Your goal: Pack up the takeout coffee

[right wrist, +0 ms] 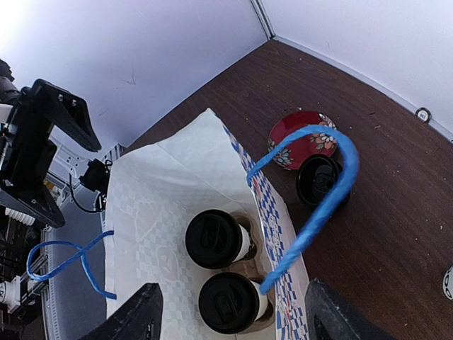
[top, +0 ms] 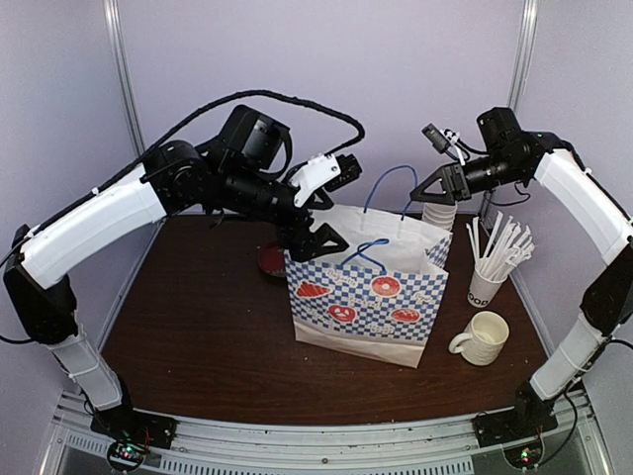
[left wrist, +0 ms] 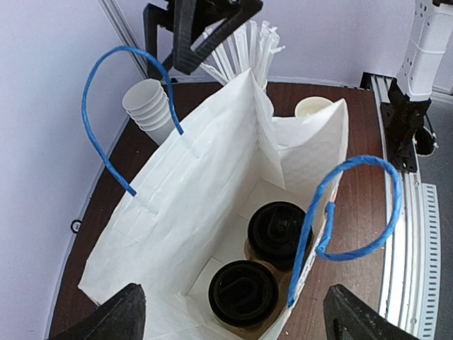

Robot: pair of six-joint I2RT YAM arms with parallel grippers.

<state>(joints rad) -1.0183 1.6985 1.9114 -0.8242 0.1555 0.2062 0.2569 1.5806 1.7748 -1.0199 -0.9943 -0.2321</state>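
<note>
Above bag, left tool and right tool angled down, spread

Inside the bag it's white paper, matt and creased along the folds, with a printed blue check outside. The handles are twisted blue paper cord, rough to the eye. Down below, two black plastic lids catch a faint sheen over a brown pulp carrier, dull and fibrous. The table shows dark wood grain, matt. The red plate gleams glossy, and the cream mug looks like smooth ceramic.
</note>
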